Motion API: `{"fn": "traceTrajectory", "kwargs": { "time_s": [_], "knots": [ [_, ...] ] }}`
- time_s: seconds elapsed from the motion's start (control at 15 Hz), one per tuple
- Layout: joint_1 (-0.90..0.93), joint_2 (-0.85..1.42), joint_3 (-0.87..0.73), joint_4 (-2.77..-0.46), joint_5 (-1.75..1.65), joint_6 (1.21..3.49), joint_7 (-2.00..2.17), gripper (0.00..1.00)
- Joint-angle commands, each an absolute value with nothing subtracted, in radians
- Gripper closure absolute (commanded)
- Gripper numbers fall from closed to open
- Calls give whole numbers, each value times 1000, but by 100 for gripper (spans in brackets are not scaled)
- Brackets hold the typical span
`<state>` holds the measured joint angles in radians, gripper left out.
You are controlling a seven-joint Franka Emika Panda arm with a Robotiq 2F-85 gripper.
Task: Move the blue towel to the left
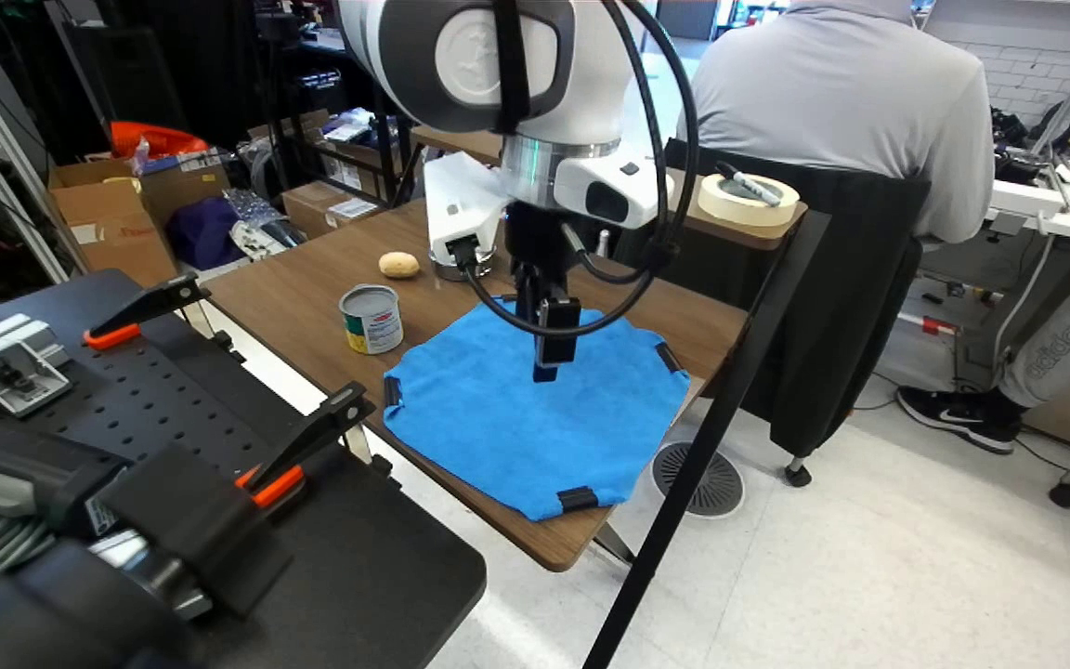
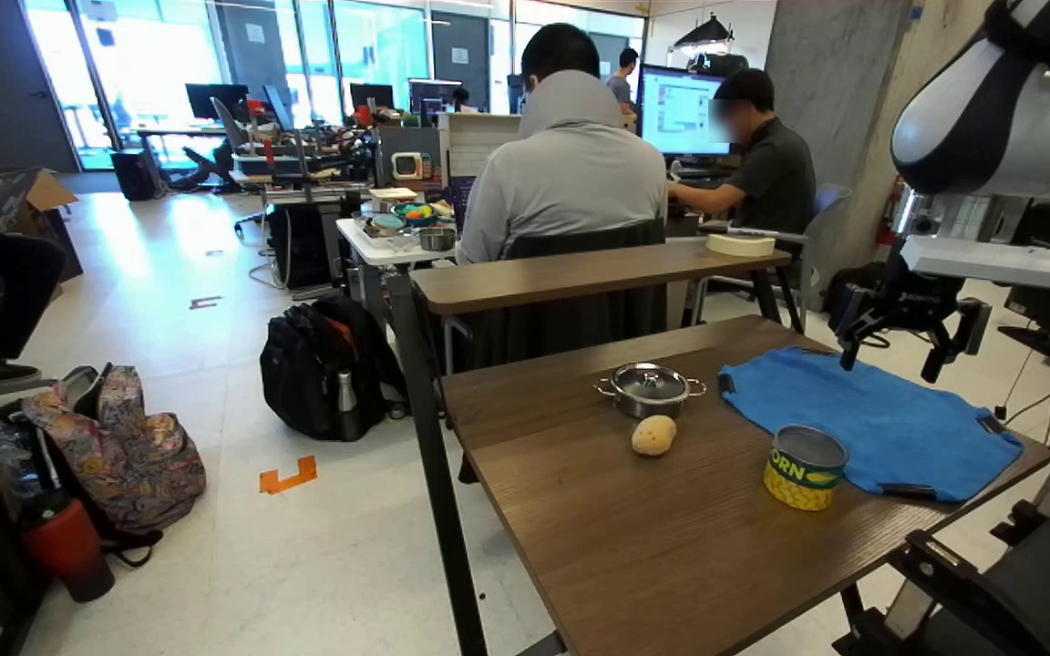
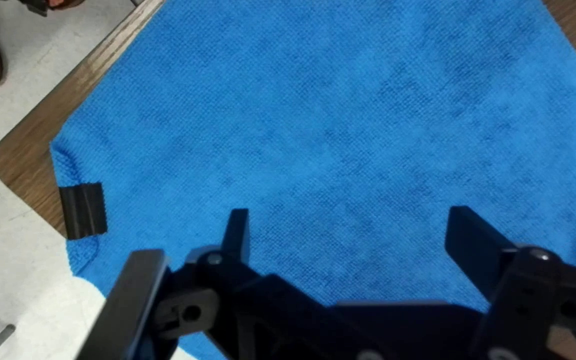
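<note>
The blue towel (image 1: pixel 489 437) lies spread flat on a brown wooden table, with black tape patches at its corners. It also shows in an exterior view (image 2: pixel 862 415) and fills most of the wrist view (image 3: pixel 318 125). One taped corner lies near a rounded table corner and hangs slightly past the edge. My gripper (image 2: pixel 890 368) is open and empty, fingers pointing down, above the towel and apart from it. In the wrist view its fingertips (image 3: pixel 349 212) are wide apart with only towel seen between them. The gripper (image 1: pixel 546 372) also shows over the towel in an exterior view.
On the table (image 2: pixel 616 556) beside the towel stand a corn can (image 2: pixel 803 469), a potato (image 2: pixel 653 435) and a lidded metal pot (image 2: pixel 650 394). A raised shelf (image 2: pixel 580 278) with a tape roll (image 2: pixel 740 245) runs along one side. A person (image 1: pixel 841 93) sits beyond it.
</note>
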<state>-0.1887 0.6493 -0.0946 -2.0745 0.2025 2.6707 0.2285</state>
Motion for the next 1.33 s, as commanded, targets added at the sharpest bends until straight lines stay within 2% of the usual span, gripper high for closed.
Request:
{"fn": "traceTrajectory", "kwargs": {
  "time_s": [0.0, 0.73, 1.27],
  "knots": [
    [-252, 720, -40, -2017, 302, 2692, 187, 0],
    [-242, 863, -53, -1917, 357, 2672, 254, 0],
    [-181, 884, -69, -1900, 331, 2670, 311, 0]
  ]
}}
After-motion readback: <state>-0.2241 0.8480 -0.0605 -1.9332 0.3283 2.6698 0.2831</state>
